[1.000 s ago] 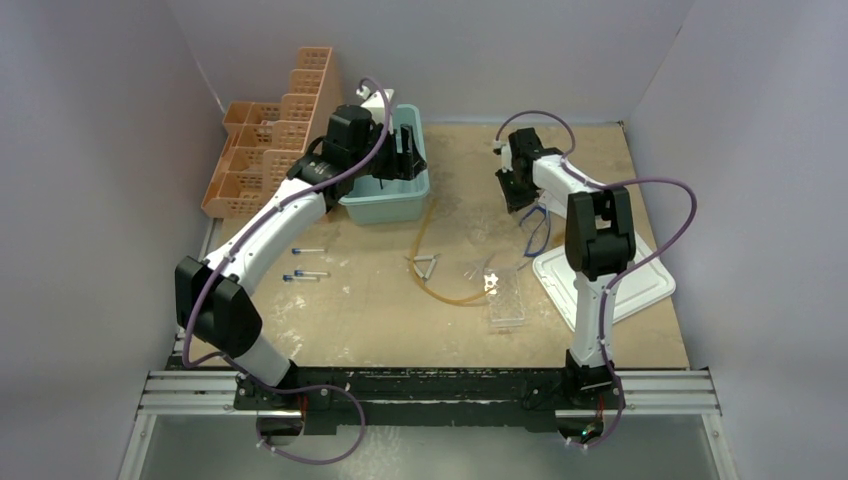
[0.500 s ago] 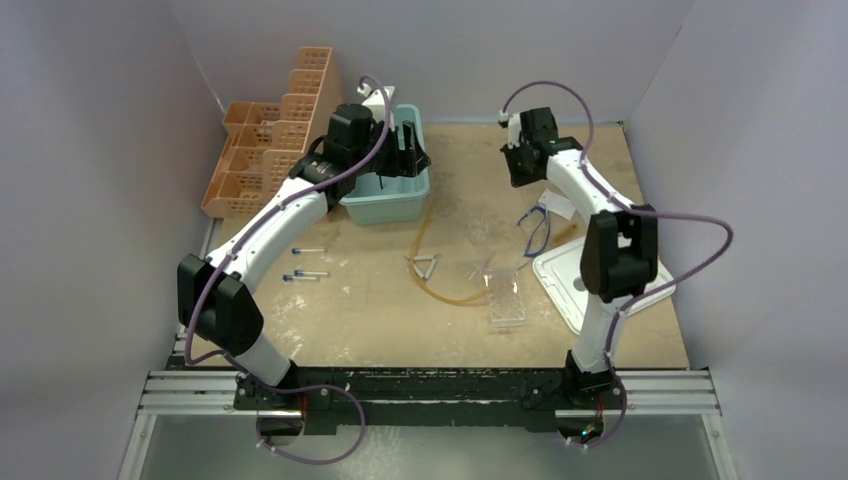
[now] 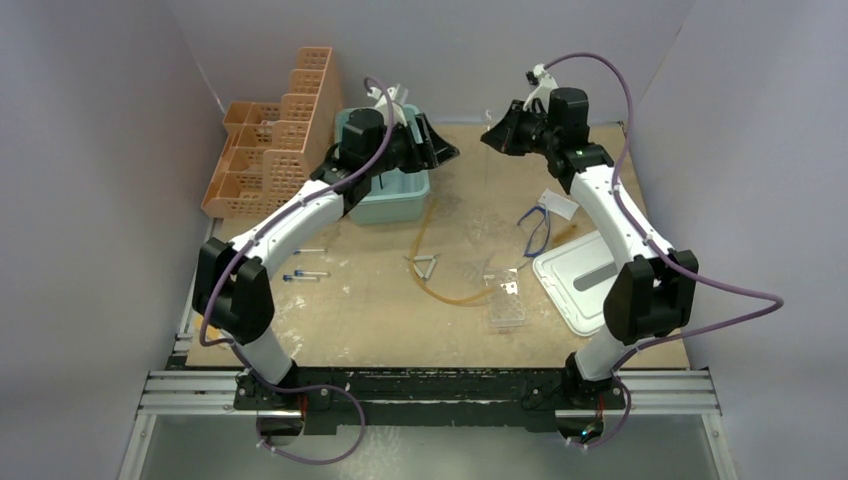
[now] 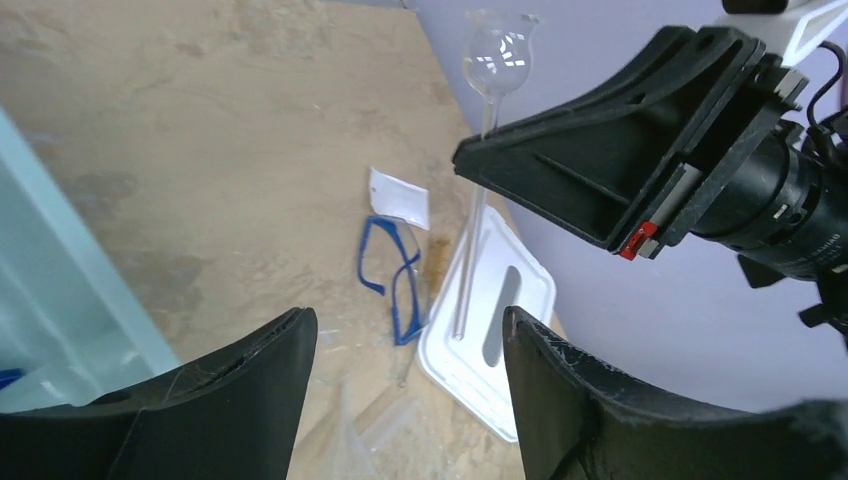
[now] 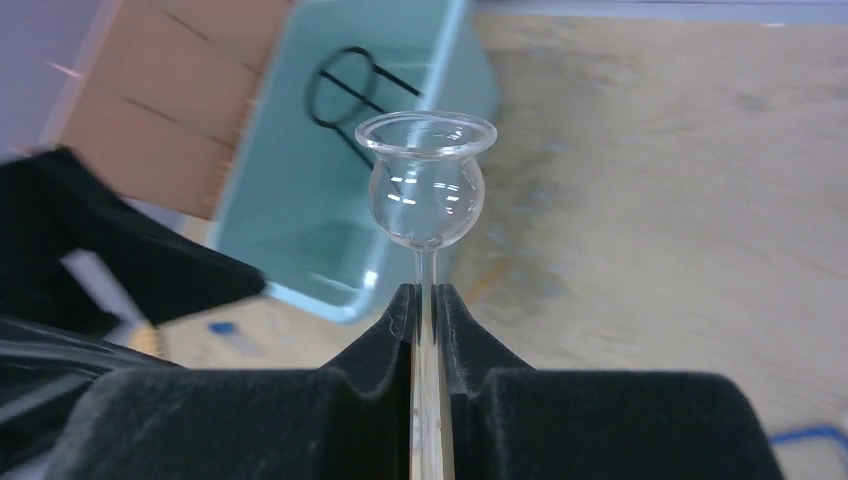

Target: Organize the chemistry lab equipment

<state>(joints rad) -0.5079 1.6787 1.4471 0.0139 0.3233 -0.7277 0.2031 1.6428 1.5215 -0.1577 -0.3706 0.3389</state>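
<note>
1. We see a glass thistle tube (image 5: 425,190), a round bulb with a flared lip on a long thin stem. It is held in the air above the far middle of the table (image 3: 370,310).
2. The right gripper (image 5: 425,300) pinches the stem just below the bulb, with both black fingers pressed against the glass. In the left wrist view the rest of the stem runs on past the fingers on the other side.
3. The left gripper (image 4: 405,325) faces the tube, near it but apart from the glass, its fingers (image 4: 250,400) spread wide.
4. Under the left arm stands a teal bin (image 3: 385,208), and in it lies a black wire ring with stem (image 5: 350,85).
5. Left of the bin, by the wall, stands an orange lattice basket rack (image 3: 270,140).
6. On the table under the right arm lie blue-framed goggles (image 4: 392,282). A small white packet (image 4: 398,197) sits just beside them and a white tray (image 3: 570,295) is near.
7. In the middle of the table an amber hose (image 3: 455,298) curves past a wire triangle (image 3: 427,265), and a clear tube rack (image 3: 507,305) lies to their right.
8. Three blue-capped clear tubes (image 3: 310,273) lie loose toward the left side, well apart from the tube rack.
</note>
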